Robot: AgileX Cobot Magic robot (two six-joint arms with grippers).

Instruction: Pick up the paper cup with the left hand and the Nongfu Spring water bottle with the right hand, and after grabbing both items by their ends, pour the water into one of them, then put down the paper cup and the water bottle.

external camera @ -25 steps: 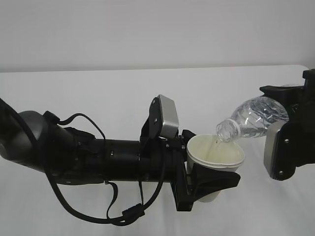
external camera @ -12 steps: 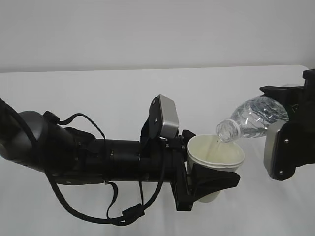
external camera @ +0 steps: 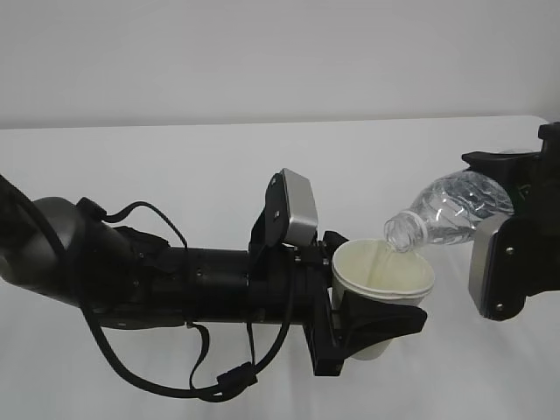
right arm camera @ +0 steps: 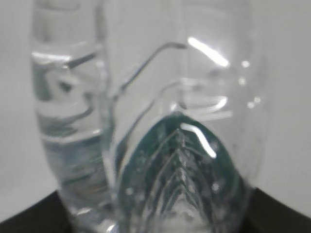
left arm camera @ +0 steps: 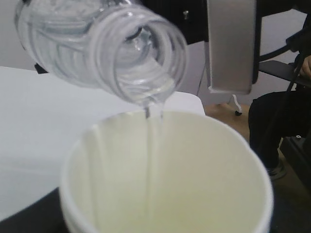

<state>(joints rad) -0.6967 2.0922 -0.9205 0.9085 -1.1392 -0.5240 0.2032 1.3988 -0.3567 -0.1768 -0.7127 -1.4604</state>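
On the left of the exterior view, a black arm trailing looped cables (external camera: 166, 376) is stretched low across the white table (external camera: 175, 166), and its silver-grey camera block (external camera: 296, 208) is seen tilted above the wrist. At its tip, the left hand (external camera: 372, 319) is clamped on the paper cup (external camera: 382, 280), whose lower body is gripped between the black fingers (external camera: 385, 322) while the cup is held upright above the tabletop. Directly over the cup's rim, the open neck of the Nongfu Spring water bottle (external camera: 451, 212) is tipped downward to the left, and a thin stream of the water (left arm camera: 154, 112) is seen falling from the mouth into the cream interior. On the right, the bottle's base end is gripped by the right hand (external camera: 516, 206), its jaws closed around the ribbed plastic, as is confirmed in the right wrist view, where the bottle's clear side wall fills the frame.
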